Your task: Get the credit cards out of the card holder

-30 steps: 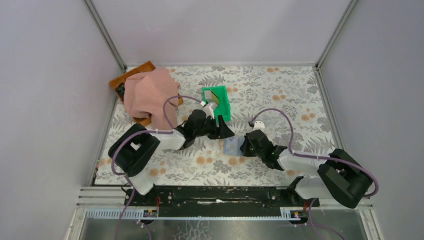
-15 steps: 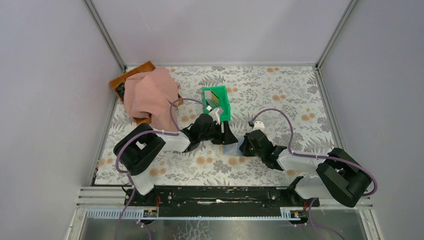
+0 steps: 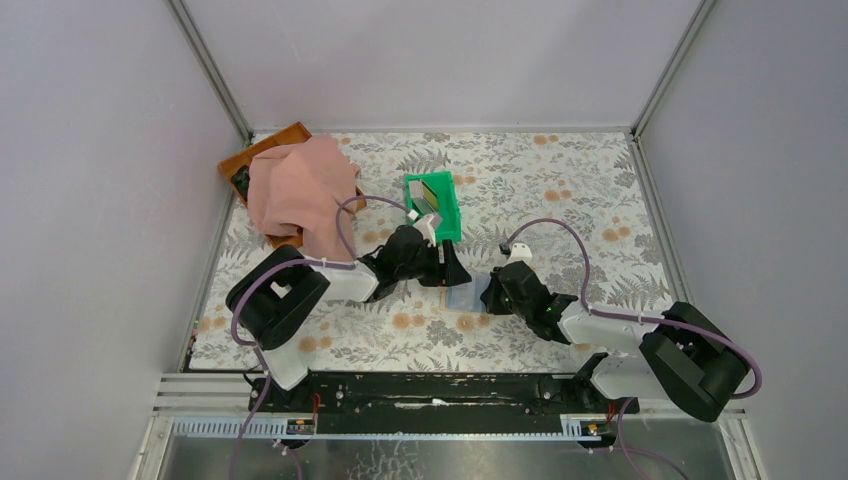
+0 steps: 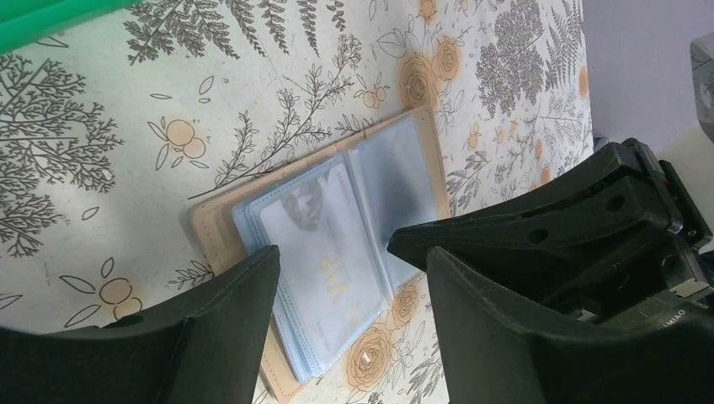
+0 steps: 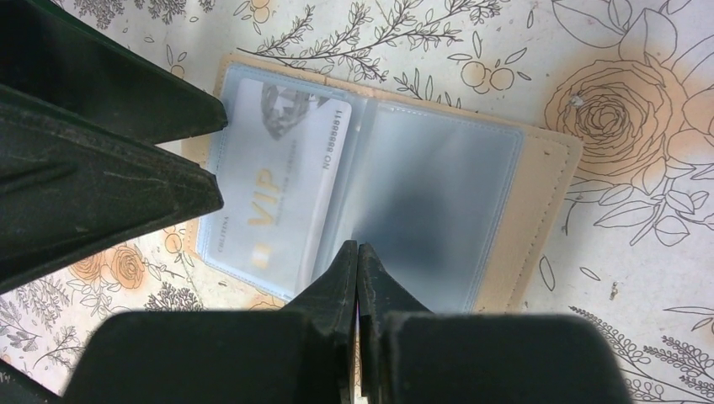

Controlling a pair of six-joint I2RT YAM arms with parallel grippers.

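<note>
The card holder (image 5: 438,185) is shown lying open and flat, its pale blue clear sleeves up and its tan cover showing as a border. It lies directly under the tips of both grippers. One grey credit card (image 5: 278,181), marked "VIP", is seen sleeved in the page nearest the left gripper (image 4: 333,250); the other page is blurred and its contents cannot be told. The left gripper's jaws are held apart, one on each side of the card-bearing page, with nothing between them gripped. The right gripper (image 5: 358,252) is closed, finger against finger, its tips set at the holder's centre fold; contact cannot be confirmed.

The table (image 3: 570,190) is covered in a pale sheet printed with grey ferns and orange flowers, and is enclosed by plain grey walls (image 3: 420,60).

Only the top view shows what lies beyond the left gripper: a green bin (image 3: 447,215) just past it, holding a flat dark-and-yellow item too small to identify, and farther off a pink cloth (image 3: 300,190) draped over a brown tray (image 3: 262,152). Only the wrist views show the card's print and the sleeves.
</note>
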